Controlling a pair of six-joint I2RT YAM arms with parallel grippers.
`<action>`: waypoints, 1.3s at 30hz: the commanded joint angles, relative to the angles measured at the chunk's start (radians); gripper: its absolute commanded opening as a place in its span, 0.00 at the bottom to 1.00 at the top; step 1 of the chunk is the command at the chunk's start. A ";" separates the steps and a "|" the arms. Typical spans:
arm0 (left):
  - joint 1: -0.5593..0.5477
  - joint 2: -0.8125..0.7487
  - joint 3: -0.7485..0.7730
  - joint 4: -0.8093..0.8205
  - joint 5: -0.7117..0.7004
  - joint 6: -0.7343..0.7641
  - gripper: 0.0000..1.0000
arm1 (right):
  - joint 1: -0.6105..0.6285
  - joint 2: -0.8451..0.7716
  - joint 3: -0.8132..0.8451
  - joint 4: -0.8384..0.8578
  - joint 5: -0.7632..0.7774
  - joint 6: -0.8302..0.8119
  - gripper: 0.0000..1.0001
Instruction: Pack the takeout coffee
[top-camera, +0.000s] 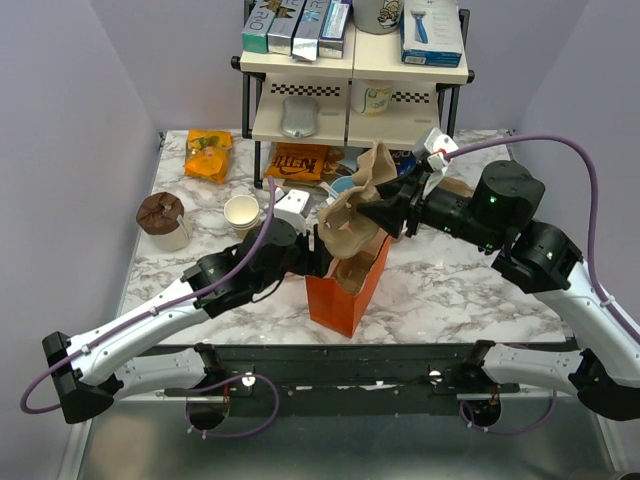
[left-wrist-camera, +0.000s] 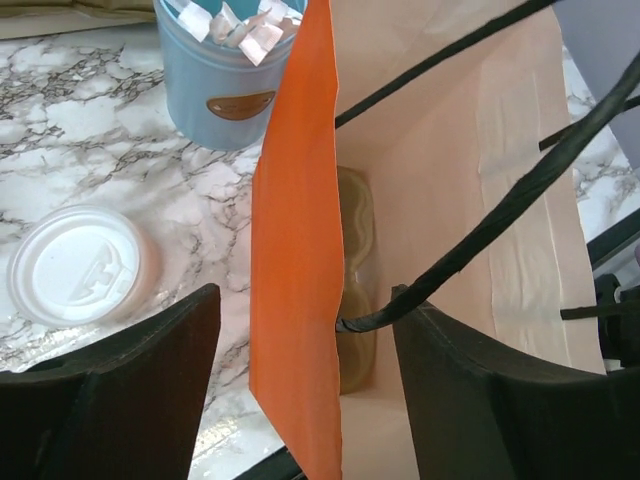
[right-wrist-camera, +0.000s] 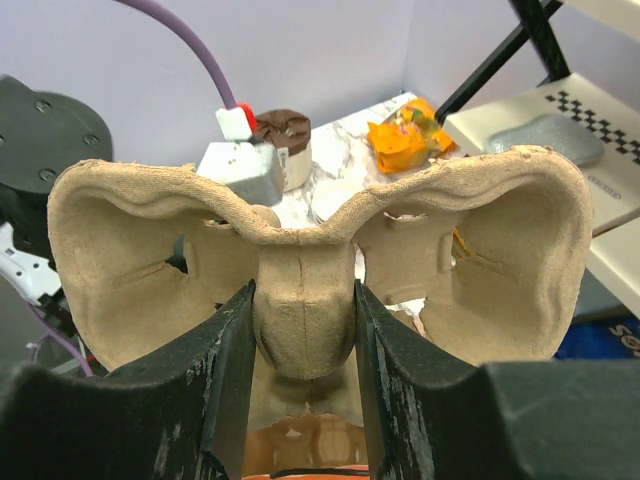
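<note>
Marble-patterned table (top-camera: 450, 290), purple walls on three sides, a two-tier shelf (top-camera: 350, 70) standing at the back edge. Orange paper bag (top-camera: 345, 295): standing upright and open-mouthed at the table's middle. Left claw (left-wrist-camera: 300, 310): gaping wide, gripping nothing, its fingers (left-wrist-camera: 150, 380) straddling the near orange wall of the bag, one outside and one inside, a black handle cord lying against the inner finger. Right claw (right-wrist-camera: 303, 295): pinching the central ridge of a pulp cup carrier (right-wrist-camera: 480, 250) and holding it above the bag's mouth. Takeout coffee (left-wrist-camera: 75, 265): sitting upright on the table with its white lid on, outside the bag, just beside the left claw's outer finger and well apart from the right claw. Light-blue cup (left-wrist-camera: 225, 90) with white packets: standing beyond the coffee, close against the bag's wall.
</note>
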 joint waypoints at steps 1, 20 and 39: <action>0.002 -0.009 0.057 0.039 -0.044 0.027 0.82 | -0.028 -0.012 0.017 -0.040 -0.105 0.019 0.40; 0.263 0.100 0.095 0.169 0.301 -0.039 0.00 | -0.108 -0.012 0.020 -0.122 -0.096 -0.056 0.39; 0.283 0.043 0.016 0.215 0.317 -0.096 0.00 | -0.117 0.202 0.086 -0.251 -0.319 0.096 0.39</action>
